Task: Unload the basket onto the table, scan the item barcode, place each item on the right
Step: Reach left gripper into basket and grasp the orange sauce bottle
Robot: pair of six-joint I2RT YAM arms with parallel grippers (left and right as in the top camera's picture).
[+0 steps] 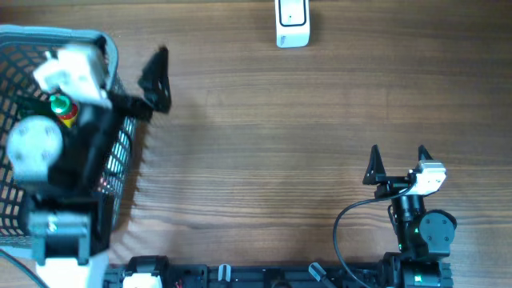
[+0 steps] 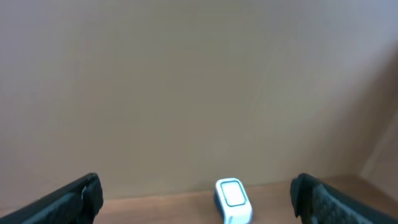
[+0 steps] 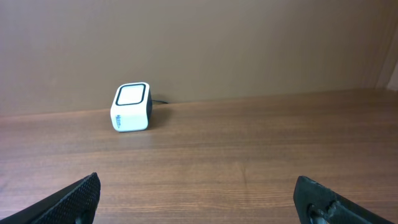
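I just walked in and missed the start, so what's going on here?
Nothing is held yet. The left tool hangs open just beside the wire basket, its arm reaching across it. The right tool sits open over the wooden table. The white barcode scanner stands untouched at the far edge.

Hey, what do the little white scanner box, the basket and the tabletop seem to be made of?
Scanner: likely plastic, with a smooth white shell and a dark-framed pale window.
Basket: open mesh of thin pale strands; could be wire or plastic, unclear which.
Table: brown wood grain with a matte look; possibly laminate.
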